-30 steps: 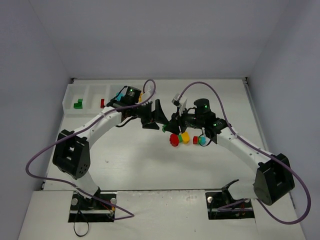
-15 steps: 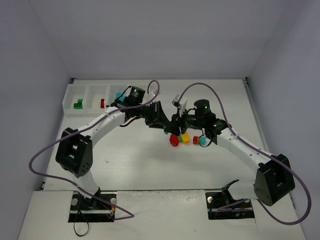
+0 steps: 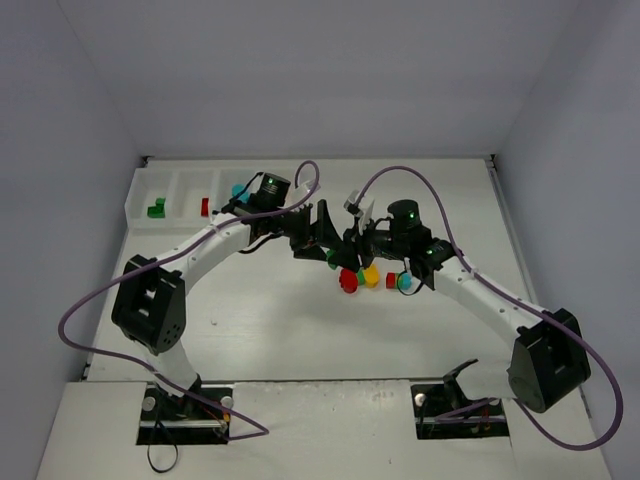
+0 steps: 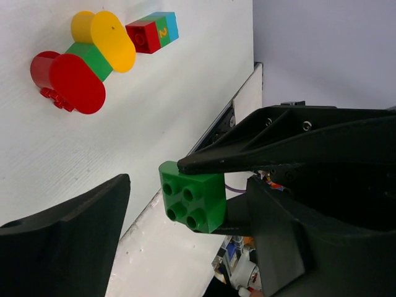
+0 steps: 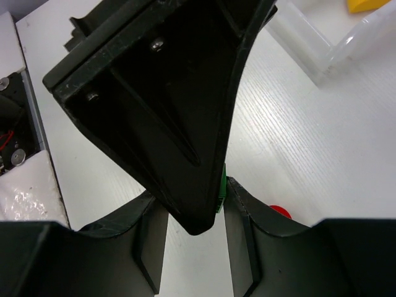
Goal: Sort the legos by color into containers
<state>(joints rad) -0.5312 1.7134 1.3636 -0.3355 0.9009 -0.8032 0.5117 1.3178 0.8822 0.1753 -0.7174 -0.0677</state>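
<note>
- Currently pinching green two-by-two brick [image 4: 192,201] between narrow jaws of right gripper [image 5: 197,204].
- Bracketing it inside wide-spread jaws of left gripper [image 3: 322,240], crowding one finger, leaving gap beside the other.

A green brick [image 4: 193,197] with four studs is up above the tabletop [image 3: 260,320]. Near it lie a red piece [image 3: 348,279], a yellow piece [image 3: 371,276] and a cyan piece [image 3: 407,281]. The tray [image 3: 140,192], far left, holds a green lego [image 3: 156,209], a red lego [image 3: 205,206] and a cyan lego [image 3: 238,190].

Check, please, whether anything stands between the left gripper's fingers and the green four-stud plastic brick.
On one side, the right gripper's finger does. The green four-stud plastic brick, held by the right gripper, hangs inside the open gap of the left gripper, with white table showing on one side and the right gripper's black fingers on the other.
</note>
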